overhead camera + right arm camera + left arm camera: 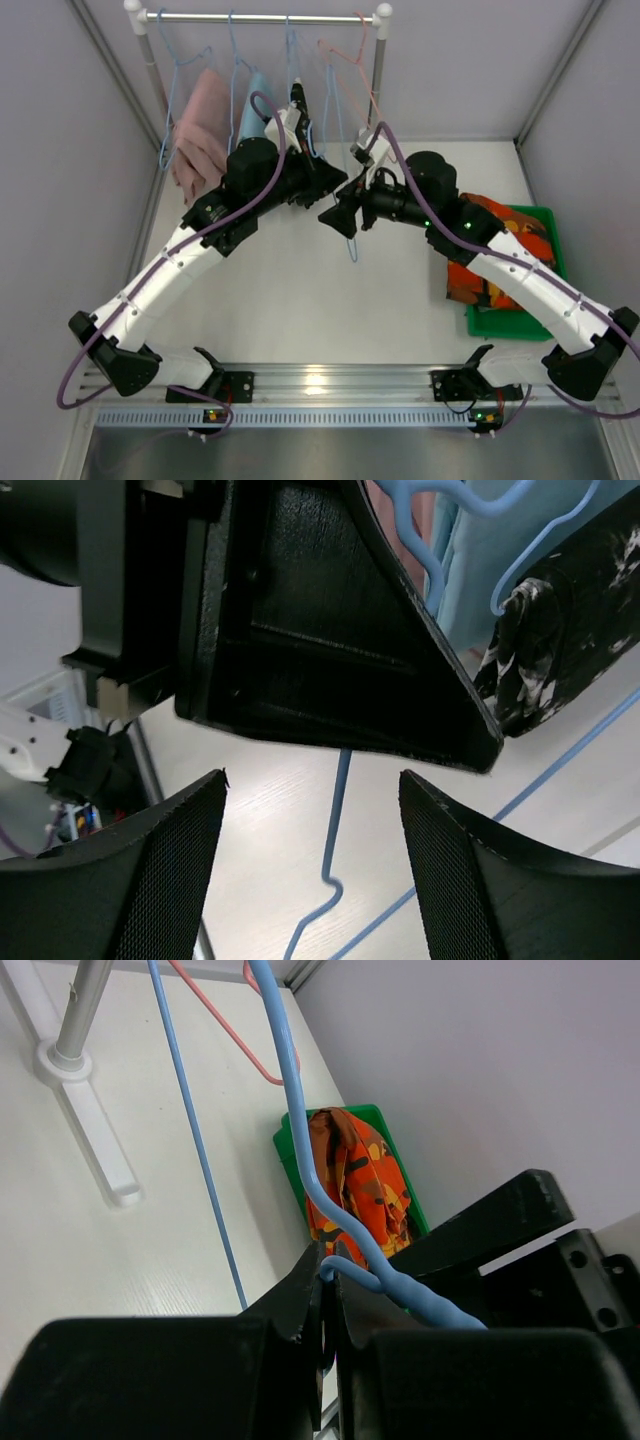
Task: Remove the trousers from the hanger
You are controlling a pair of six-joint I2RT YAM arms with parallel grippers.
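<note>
Left gripper (323, 1272): fingers pressed together on the thin light-blue wire hanger (288, 1090), clamped near a kink in the wire. The hanger is seen bare in the top view, hanging down towards the white desk (300, 300). Whether its hook is on the metal rail (260, 17) cannot be told.

Right gripper (312, 870): fingers held wide apart, nothing between them, set just beside the left gripper's black housing.

Bright orange-red trousers with a black pattern (497, 238) are found crumpled in the green plastic bin (500, 322) at the right, partly hidden by the right arm. A plain grey pair cannot be made out in any view.

Risks, as judged:
- The wire is smooth, round and thin, so it could be twisted or slid out of the flat, hard fingers if swung.
- The two grippers are close, and a knock could be caused by any inward move of the right one.
- The black white-speckled garment (560, 650), soft and draped, hangs near the clamped wire, beside a pale blue cloth (500, 540). Either could be snagged by the hanger's bent end and dragged off.
- Neighbouring wire hangers could be tangled likewise.
</note>
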